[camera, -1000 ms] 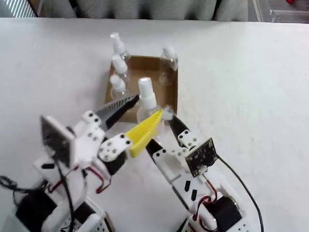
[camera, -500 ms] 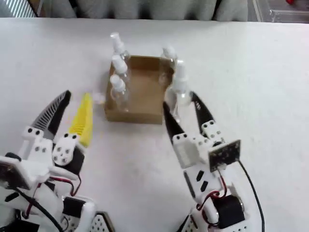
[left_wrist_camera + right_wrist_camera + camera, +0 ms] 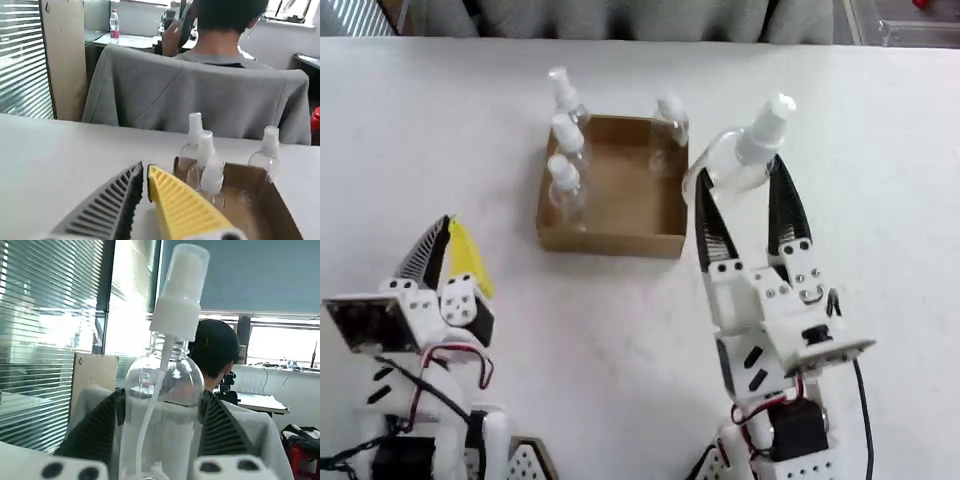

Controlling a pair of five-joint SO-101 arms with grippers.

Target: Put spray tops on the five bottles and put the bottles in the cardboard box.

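Right claw [image 3: 740, 178] pinching bottle [image 3: 725, 168], spray top on, poking beyond fingertips. Cardboard box [image 3: 610, 240] just beside claw, left-arm side. Left claw [image 3: 450, 225] pressed together, empty, short of box.

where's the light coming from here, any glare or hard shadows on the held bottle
Right wrist view: bright windows and blinds backlight the bottle in the right gripper, with small highlights on its shoulder. High view: the table is evenly lit, no hard shadows around the cardboard box.
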